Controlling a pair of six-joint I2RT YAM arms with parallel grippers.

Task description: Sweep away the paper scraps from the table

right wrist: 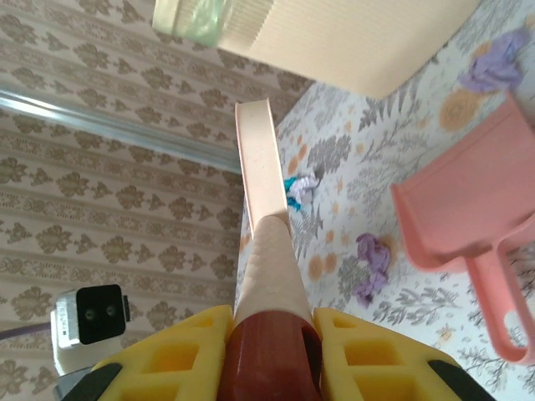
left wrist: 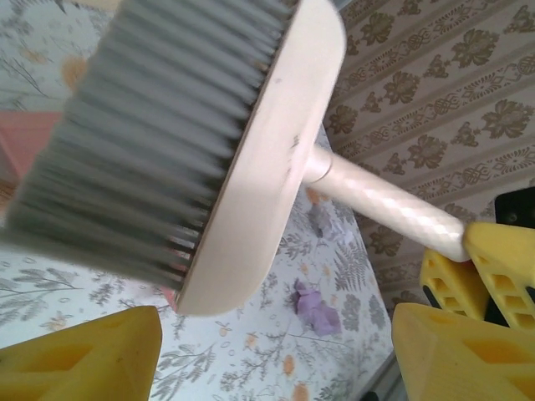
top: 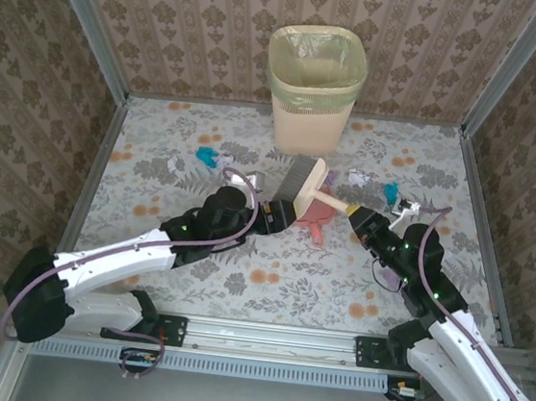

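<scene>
Right hand [right wrist: 269,355] is clamping the brush [right wrist: 259,167] handle, left hand [left wrist: 276,363] is hanging wide and empty, while the paper scraps [top: 205,158], looking featherlight and crumpled, are lying scattered across the tabletop [top: 338,267], needing bristles, not pinching.

Brown damask-patterned walls [top: 173,15], aluminium corner rails [top: 86,15], soft even light

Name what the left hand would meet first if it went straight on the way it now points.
Most likely the brush: its grey bristles sit right ahead of the open left hand, though how near is hard to judge.
</scene>
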